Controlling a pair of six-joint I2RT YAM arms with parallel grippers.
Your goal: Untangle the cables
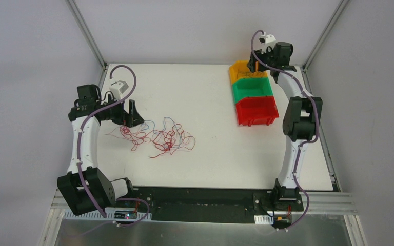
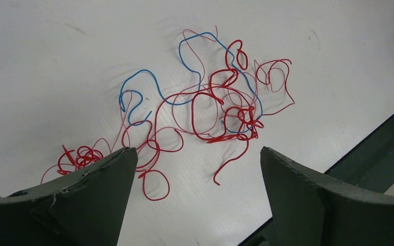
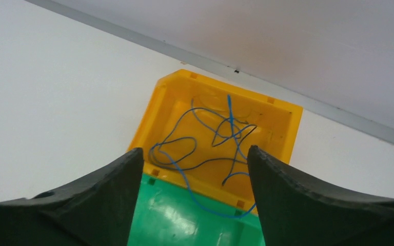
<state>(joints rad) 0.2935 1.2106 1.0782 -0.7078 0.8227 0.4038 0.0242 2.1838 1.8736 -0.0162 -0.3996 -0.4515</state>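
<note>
white table (image 1: 195, 87), yellow bin (image 1: 237, 69), green bin (image 1: 252, 90), red bin (image 1: 257, 109), in a row

We see a tangle of thin curly wires (image 2: 205, 110), mostly bright red, with a few blue strands and some paler pinkish ones, on a plain white tabletop (image 1: 195, 87). Beside it we count a yellow plastic bin (image 1: 237, 69), a green plastic bin (image 1: 236, 92) and a red plastic bin (image 1: 256, 119). The loose thin wires (image 3: 231, 123) in the yellow one are blue and dark. The corrugated arm hoses (image 1: 100, 106) are purple. The left gripper (image 2: 197, 152) and right gripper (image 3: 195, 149) are dull dark grey-green.
</note>
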